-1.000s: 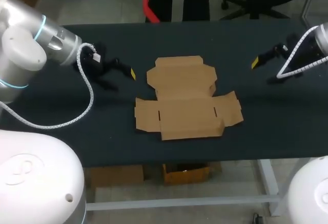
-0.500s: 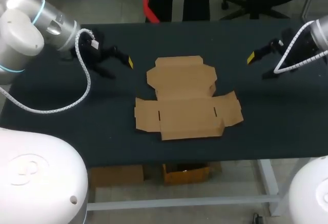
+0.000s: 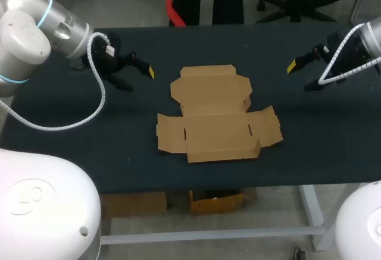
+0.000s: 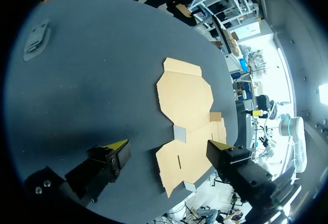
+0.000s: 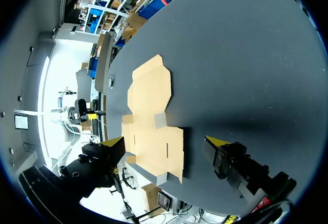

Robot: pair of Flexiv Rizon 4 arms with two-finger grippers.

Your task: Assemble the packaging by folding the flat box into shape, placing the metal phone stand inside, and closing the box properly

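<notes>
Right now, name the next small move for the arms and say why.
Probably lower the left gripper toward the left edge of the flat box to start folding. The box lies fully flat and untouched, while the left gripper and the right gripper hang open, apart from it on either side.

The flat box (image 3: 217, 114) is plain tan cardboard, the bench (image 3: 119, 147) near-black; the left hand (image 3: 140, 78) and right hand (image 3: 300, 75) are black with bright yellow tips
</notes>
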